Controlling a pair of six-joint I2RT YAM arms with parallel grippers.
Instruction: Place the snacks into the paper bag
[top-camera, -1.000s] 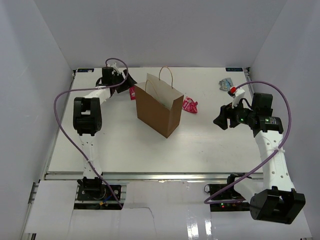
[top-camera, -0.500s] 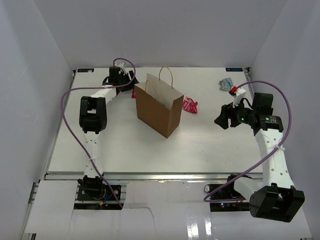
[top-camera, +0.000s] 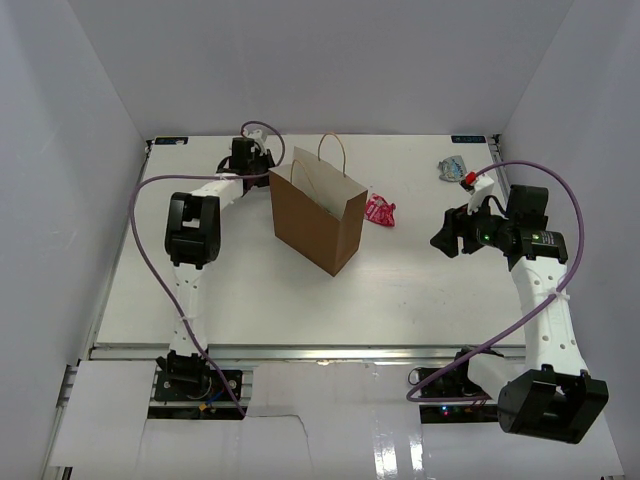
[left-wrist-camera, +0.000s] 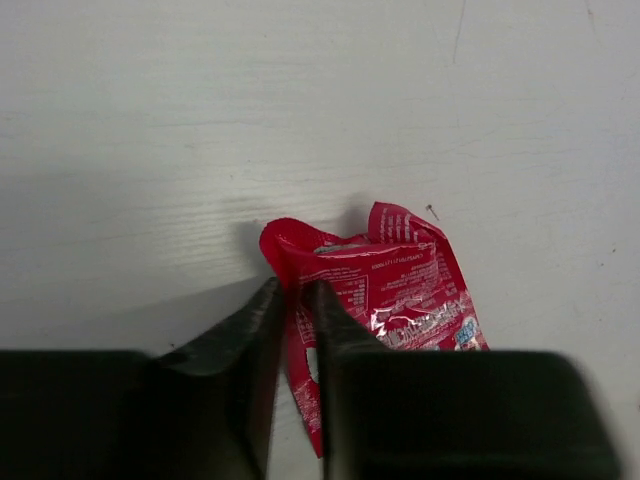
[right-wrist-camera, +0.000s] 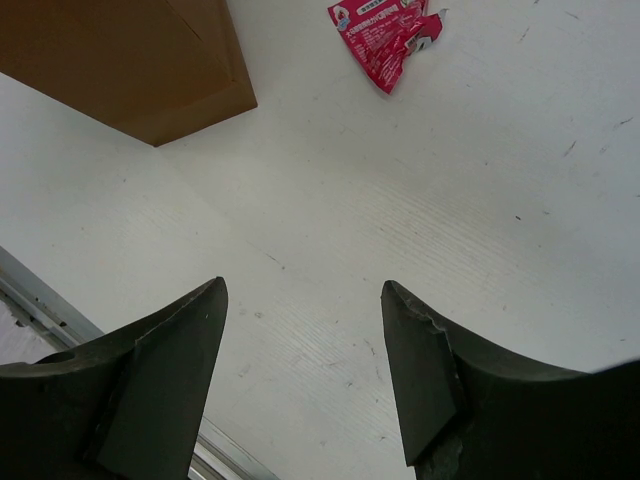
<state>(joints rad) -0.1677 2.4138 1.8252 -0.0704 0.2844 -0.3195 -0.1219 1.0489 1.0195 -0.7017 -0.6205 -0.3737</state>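
Observation:
The brown paper bag (top-camera: 318, 215) stands upright in the middle of the table, its mouth open upward. Just behind its left corner is my left gripper (top-camera: 262, 172), low over the table. In the left wrist view that gripper (left-wrist-camera: 297, 290) is shut on the left edge of a red snack packet (left-wrist-camera: 400, 285) lying on the table. Another pink-red snack packet (top-camera: 380, 210) lies right of the bag, also seen in the right wrist view (right-wrist-camera: 385, 28). A pale blue-silver snack packet (top-camera: 452, 167) lies at the back right. My right gripper (top-camera: 440, 240) hovers open and empty (right-wrist-camera: 305, 290).
White walls close in the table on the left, back and right. The bag's lower corner (right-wrist-camera: 130, 60) shows at the top left of the right wrist view. A metal rail (top-camera: 300, 352) runs along the table's near edge.
My left arm has reached further right and down to the red packet behind the bag, and its jaws have closed on the packet's edge. The right arm has barely moved.

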